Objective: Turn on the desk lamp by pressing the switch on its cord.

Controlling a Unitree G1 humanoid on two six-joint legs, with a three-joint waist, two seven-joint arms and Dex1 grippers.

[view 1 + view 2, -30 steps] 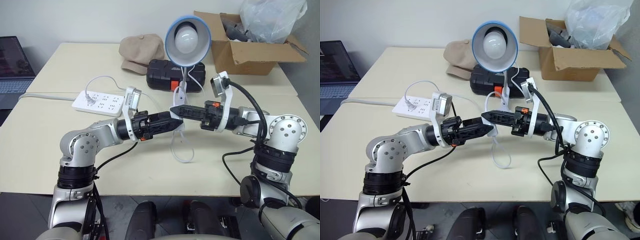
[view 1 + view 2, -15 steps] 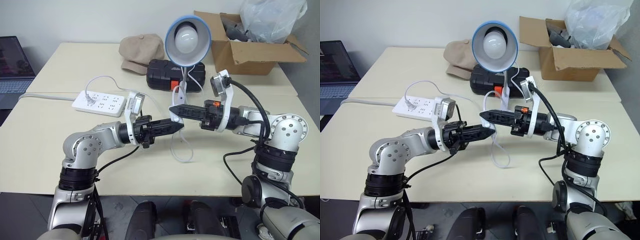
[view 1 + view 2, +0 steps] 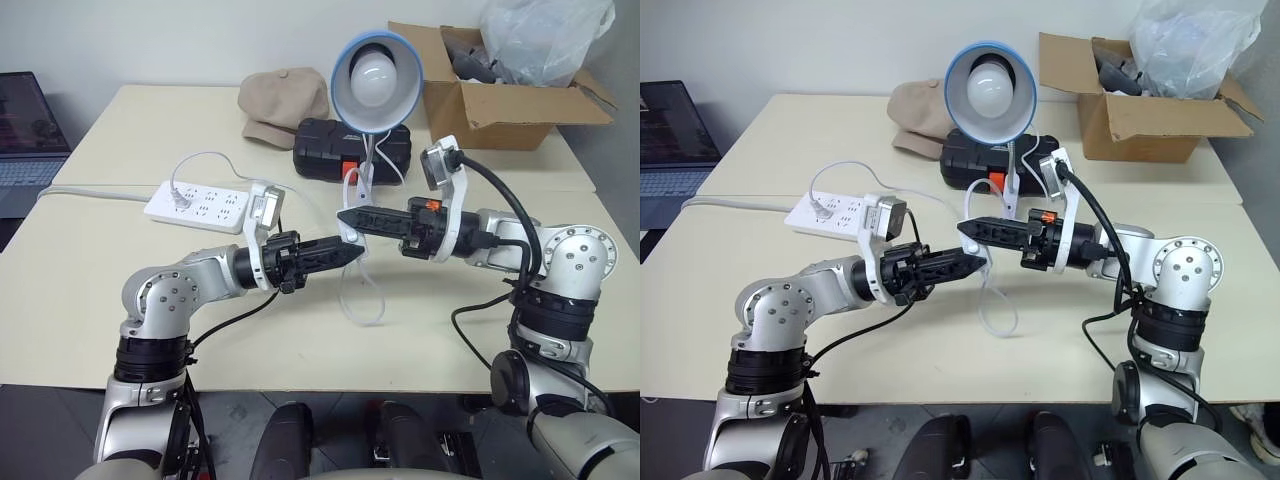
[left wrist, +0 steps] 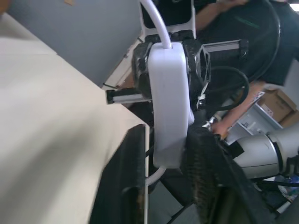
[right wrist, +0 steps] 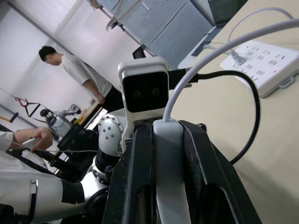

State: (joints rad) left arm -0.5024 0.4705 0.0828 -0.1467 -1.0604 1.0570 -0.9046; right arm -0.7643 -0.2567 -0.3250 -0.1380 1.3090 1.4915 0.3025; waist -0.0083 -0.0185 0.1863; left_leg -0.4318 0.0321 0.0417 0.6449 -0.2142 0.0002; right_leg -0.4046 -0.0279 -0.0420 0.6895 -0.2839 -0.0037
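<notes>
The left gripper (image 3: 345,250) is re-closing around the switch (image 4: 168,100) after spreading earlier. In front of the desk lamp (image 3: 375,78), the right gripper (image 3: 348,217) is clamping the switch, steadying it for pressing; the bulb is unlit.

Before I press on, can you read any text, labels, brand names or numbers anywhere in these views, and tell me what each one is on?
None can be read.
The power strip: socket markings only, no legible lettering.
The black case: an orange patch, any print too small to read.
The switch: plain white, no marking visible.
The cardboard box: no print visible.
The laptop: screen too dark and small to read.
</notes>
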